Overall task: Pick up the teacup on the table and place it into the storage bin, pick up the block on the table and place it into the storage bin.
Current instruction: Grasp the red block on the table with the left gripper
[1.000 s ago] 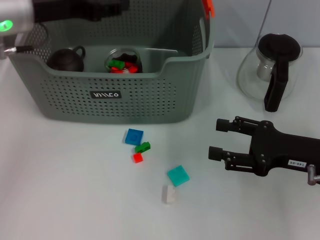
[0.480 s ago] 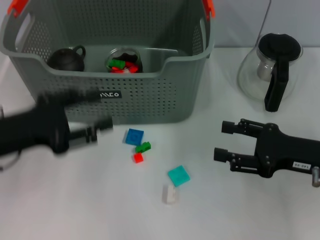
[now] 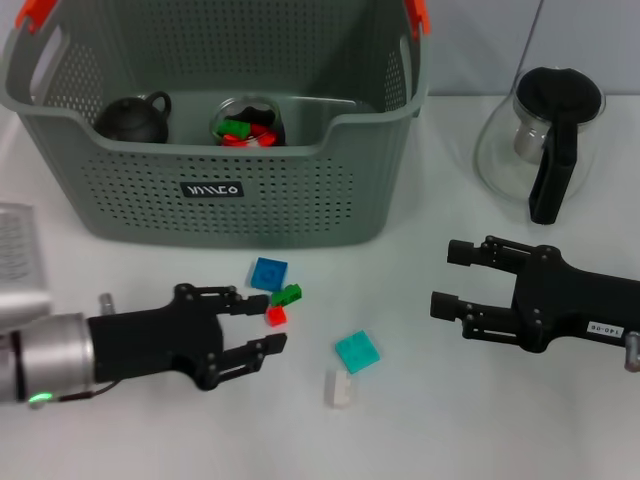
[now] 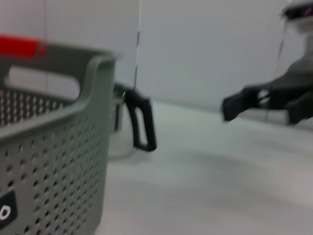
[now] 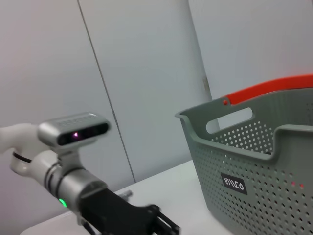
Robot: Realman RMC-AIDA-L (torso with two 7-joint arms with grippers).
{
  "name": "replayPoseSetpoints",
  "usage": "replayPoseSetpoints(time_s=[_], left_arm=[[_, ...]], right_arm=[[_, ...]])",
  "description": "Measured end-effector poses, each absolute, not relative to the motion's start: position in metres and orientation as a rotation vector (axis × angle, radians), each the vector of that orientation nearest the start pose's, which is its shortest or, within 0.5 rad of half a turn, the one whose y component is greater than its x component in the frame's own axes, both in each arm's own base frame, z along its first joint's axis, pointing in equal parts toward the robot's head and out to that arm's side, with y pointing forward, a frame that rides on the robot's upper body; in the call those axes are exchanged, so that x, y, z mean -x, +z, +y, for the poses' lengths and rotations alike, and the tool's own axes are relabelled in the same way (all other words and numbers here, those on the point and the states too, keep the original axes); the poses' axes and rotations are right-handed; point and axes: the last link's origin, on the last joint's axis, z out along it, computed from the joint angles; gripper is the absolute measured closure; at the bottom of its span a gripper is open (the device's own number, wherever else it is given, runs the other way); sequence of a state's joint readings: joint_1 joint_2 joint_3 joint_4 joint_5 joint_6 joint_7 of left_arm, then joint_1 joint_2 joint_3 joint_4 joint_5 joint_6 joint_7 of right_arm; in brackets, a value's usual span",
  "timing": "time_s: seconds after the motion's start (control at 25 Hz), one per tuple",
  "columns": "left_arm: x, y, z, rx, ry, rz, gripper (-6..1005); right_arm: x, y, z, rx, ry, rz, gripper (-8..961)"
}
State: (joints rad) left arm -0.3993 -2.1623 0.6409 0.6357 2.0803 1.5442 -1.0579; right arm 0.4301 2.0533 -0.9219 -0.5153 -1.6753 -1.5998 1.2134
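Near table edge: white block (image 3: 339,389), teal block (image 3: 357,351) just beyond it, both unclaimed. Left gripper (image 3: 262,321) low over table, fingers spread, holding nothing; red block (image 3: 275,315) sits between its fingertips, green block (image 3: 286,294) and blue block (image 3: 268,272) just past them, toward bin. Left arm nearer this cluster; judged target the red one, dead ahead along finger axis. Right gripper (image 3: 449,279) open, empty, idle toward right edge, well apart from blocks. Far side: bin (image 3: 300,205), teacup (image 3: 133,119) already inside, left end; glass pot (image 3: 542,140) at far right
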Motion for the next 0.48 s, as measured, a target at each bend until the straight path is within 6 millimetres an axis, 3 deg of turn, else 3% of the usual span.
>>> replayPoseSetpoints(time_s=[0.24, 0.48], left_arm=[[0.294, -0.060, 0.300, 2.703, -0.508, -0.454, 476], [0.297, -0.072, 0.306, 2.696, -0.410, -0.451, 551]], right_arm=[[-0.265, -0.019, 0.294, 2.715, 0.957, 0.574, 133], [-0.266, -0.019, 0.294, 2.714, 0.956, 0.576, 133]])
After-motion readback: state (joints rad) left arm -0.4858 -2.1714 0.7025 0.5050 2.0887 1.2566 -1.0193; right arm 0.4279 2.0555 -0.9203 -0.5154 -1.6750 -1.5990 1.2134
